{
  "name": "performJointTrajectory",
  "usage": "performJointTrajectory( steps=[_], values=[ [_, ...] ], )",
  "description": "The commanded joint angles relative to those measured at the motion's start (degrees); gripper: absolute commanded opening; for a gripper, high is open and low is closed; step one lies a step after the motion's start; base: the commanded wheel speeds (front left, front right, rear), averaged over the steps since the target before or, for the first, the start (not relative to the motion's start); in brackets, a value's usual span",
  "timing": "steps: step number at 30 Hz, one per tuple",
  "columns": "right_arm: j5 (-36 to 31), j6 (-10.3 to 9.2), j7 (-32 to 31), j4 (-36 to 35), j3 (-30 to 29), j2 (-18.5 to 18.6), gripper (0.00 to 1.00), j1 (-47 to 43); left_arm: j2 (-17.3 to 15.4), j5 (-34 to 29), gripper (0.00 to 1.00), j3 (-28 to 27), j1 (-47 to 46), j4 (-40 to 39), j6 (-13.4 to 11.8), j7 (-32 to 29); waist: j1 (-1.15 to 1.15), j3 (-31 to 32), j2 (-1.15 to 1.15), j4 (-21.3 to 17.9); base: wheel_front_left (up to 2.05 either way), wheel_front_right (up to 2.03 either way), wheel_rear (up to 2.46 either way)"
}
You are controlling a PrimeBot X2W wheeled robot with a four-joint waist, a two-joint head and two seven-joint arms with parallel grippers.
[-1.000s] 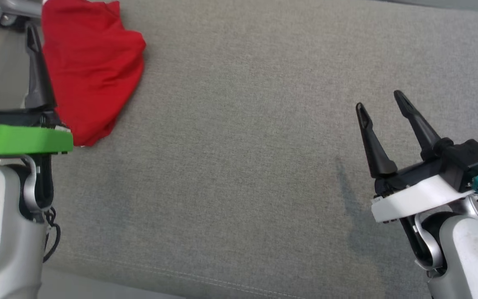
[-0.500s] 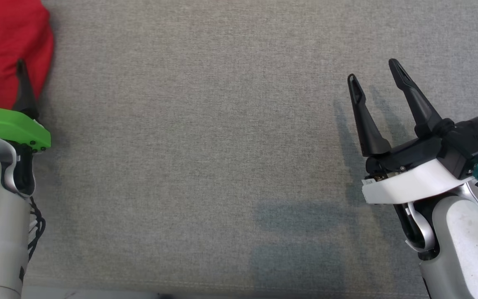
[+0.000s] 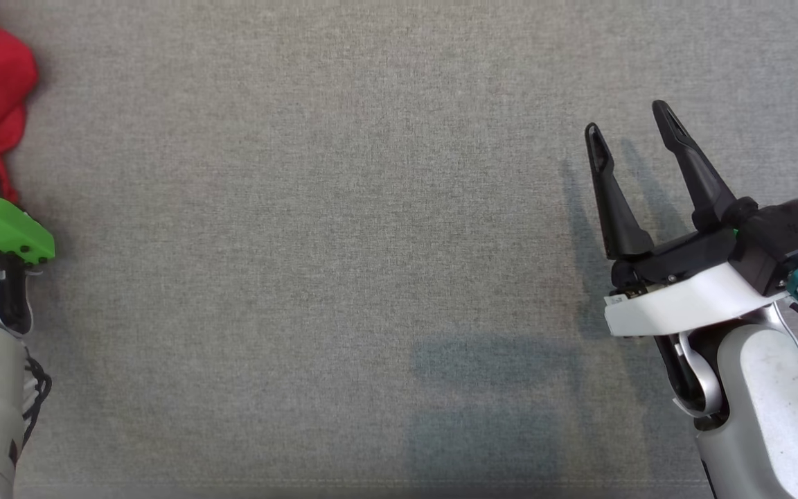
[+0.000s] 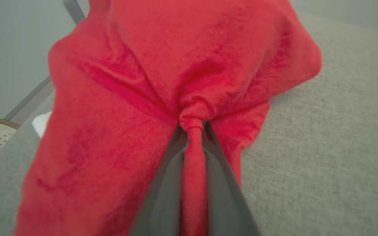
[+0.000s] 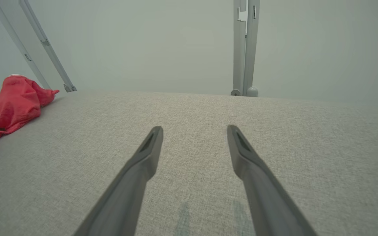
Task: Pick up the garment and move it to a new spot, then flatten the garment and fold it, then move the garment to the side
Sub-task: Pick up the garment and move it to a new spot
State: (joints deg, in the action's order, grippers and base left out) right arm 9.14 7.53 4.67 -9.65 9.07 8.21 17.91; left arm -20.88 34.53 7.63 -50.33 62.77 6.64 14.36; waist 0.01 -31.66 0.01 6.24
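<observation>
**Left gripper's got the red garment pinched**

Standing here watching: the left gripper (image 4: 194, 127) is clamped nearly shut on a bunched fold of the red garment (image 4: 162, 65), with a thin roll of cloth squeezed between its two dark fingers (image 4: 169, 170). From the head view the garment sits in the far upper left of the frame, crumpled at the edge of the grey fabric-covered table (image 3: 343, 229). The right gripper (image 3: 627, 118) is over at the right of the frame, fingers spread wide with nothing in them, just above bare cloth and well apart from the garment.
</observation>
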Motion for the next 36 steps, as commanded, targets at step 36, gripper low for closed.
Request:
performJointTrajectory(
  steps=[36],
  values=[
    [2.38, -0.09, 4.00, 4.58, -2.31, -3.42, 1.00, -9.24, 5.16, -11.85, 0.00, 2.47, 41.28, -64.74, -13.59, -8.54, -0.01, 22.26, -0.01, -14.15, 0.00, 0.00, 0.00]
  ],
)
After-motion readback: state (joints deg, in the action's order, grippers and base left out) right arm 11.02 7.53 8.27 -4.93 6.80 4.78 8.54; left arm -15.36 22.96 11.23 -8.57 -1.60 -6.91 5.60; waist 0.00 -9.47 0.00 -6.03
